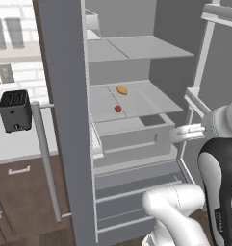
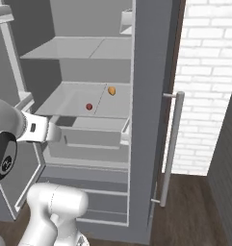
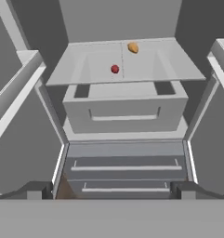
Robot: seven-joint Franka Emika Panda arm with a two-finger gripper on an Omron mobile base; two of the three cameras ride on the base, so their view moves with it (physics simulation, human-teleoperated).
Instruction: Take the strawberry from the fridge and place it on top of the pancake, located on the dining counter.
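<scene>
Strawberry (image 3: 115,69) sits alone on the pale grey middle shelf (image 3: 178,67) of the open fridge (image 1: 64,120), a small dark-red dot near the shelf's front half, with a larger orange-tan oval food item (image 3: 133,47) lying farther back and well apart from it. Both fridge doors are swung wide, which leaves the shelves, the pulled-forward bin (image 3: 125,111) under the fruit's shelf and the two drawers (image 3: 125,174) at the bottom all exposed to the arm. The gripper (image 3: 111,193) hangs outside the cabinet, higher than the fruit's shelf and centred on the opening, with its jaws spread as wide as they go and nothing between them; the hand view shows the two dark fingertips (image 3: 34,190) far apart at the bottom corners. That posture reads as an approach not yet begun: the hand is lined up with the interior and ready to close on something small. Reaching the fruit looks to require pushing in and down over the shelf. Because the fruit is tiny and round, it could roll away if a finger nudges it.
</scene>
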